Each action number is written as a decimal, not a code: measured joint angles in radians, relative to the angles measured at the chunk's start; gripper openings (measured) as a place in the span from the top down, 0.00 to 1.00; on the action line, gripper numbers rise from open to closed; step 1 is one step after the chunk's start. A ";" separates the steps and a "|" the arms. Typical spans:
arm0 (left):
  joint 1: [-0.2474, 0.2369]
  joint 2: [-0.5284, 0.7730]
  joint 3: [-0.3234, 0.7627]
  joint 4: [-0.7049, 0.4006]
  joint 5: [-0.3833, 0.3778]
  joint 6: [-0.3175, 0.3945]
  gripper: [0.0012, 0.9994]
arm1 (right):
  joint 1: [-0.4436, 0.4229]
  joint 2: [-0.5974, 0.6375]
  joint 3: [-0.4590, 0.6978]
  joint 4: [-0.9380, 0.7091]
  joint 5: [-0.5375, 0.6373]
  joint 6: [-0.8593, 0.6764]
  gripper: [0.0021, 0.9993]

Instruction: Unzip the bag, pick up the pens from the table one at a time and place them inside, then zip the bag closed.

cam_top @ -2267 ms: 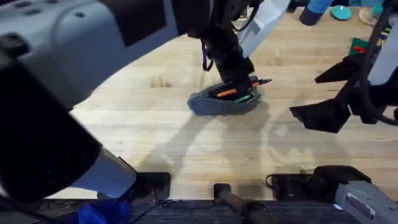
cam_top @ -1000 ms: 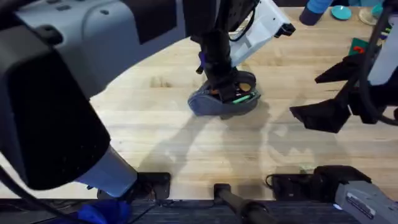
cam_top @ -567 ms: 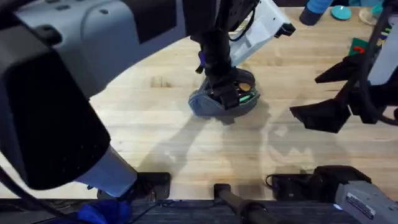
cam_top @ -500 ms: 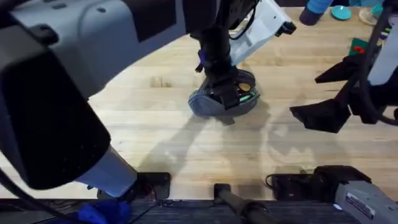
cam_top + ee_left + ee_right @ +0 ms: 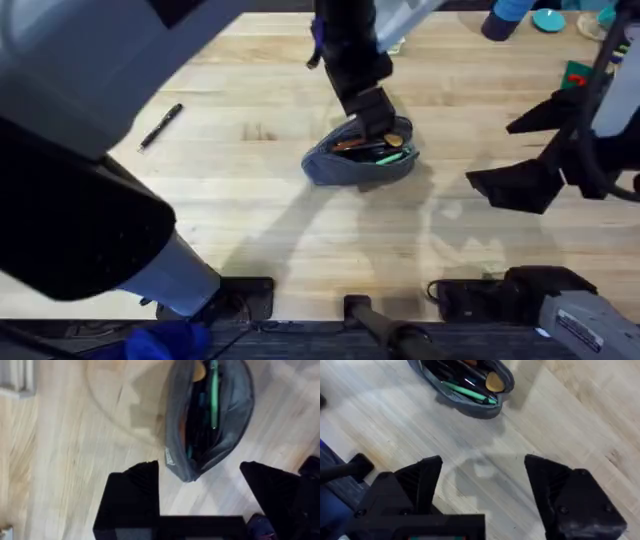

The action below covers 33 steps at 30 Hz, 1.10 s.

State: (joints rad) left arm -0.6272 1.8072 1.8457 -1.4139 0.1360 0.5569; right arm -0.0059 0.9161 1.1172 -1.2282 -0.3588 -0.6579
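With pens (image 5: 372, 150) lying inside, the bag (image 5: 360, 160) sat unzipped mid-tabletop (image 5: 250, 220) beneath the left gripper (image 5: 200, 482), jaws open and empty; the right gripper (image 5: 482, 482) waited aside, open, one pen (image 5: 160, 126) left to collect.

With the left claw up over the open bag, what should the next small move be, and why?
Probably swing the left claw, open and empty above the bag, toward the dark pen lying alone on the table to the left. The bag gapes open with orange and green pens inside, so one more pickup seems due before zipping.
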 joint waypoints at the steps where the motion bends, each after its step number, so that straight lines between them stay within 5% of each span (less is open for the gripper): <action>1: 0.015 0.000 0.001 -0.004 -0.002 -0.005 0.02 | 0.000 0.000 0.000 0.000 0.000 0.000 0.00; 10: 0.174 -0.053 0.001 -0.074 -0.006 -0.056 0.02 | 0.000 0.000 0.000 0.000 0.000 0.000 0.00; 15: 0.216 -0.151 -0.022 -0.082 -0.005 -0.077 0.02 | 0.000 0.000 0.000 0.000 0.000 0.000 0.00; 21: 0.289 -0.294 -0.171 -0.045 -0.002 -0.095 0.02 | 0.000 0.000 0.000 0.000 0.000 0.000 0.00; 33: 0.558 -0.535 -0.408 0.035 -0.002 -0.102 0.00 | 0.000 0.000 0.000 0.000 0.000 0.000 0.00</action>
State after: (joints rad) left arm -0.0687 1.2726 1.4379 -1.3791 0.1337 0.4545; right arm -0.0059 0.9161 1.1172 -1.2282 -0.3588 -0.6579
